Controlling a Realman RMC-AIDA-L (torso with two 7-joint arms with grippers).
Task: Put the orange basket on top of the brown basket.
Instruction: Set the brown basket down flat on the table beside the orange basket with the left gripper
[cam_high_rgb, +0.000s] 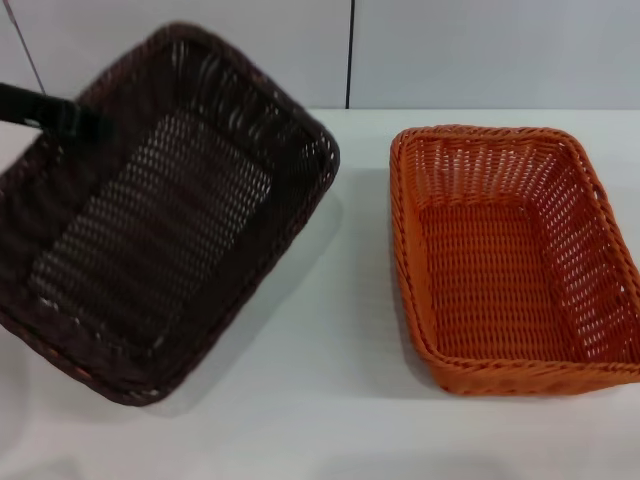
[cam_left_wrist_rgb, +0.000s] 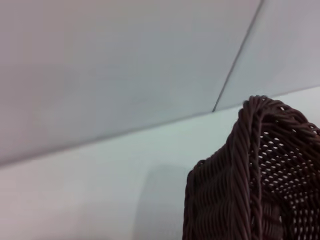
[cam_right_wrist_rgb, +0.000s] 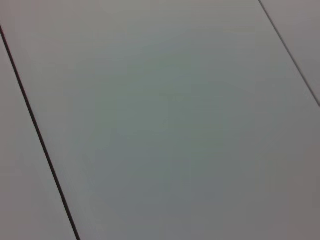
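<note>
In the head view, you have the brown basket (cam_high_rgb: 160, 215) raised off the white counter (cam_high_rgb: 330, 400) on your left side, tilted so its open mouth faces the camera, with its shadow falling on the counter below. The left gripper (cam_high_rgb: 55, 112) reaches in from the left edge and meets the basket at its far-left rim; it appears to be pinching that rim, though the fingers themselves are dark against dark weave. The orange basket (cam_high_rgb: 515, 260) sits flat on the counter to the right, well apart from the brown one, upright and unheld. The right gripper is not in this view.

Judging from this, the brown basket is the one in hand while the task needs it to serve as the base. You do well to bring it level and set it down flat, squarely beside the orange basket, so the rims can line up for nesting afterwards.

In the left wrist view, one braided corner of the brown basket (cam_left_wrist_rgb: 255, 175) hangs close, with the counter (cam_left_wrist_rgb: 100, 175) and wall behind. No fingers show here.

In the right wrist view, you see only plain panels with dark seams; you cannot tell how the right gripper stands.
</note>
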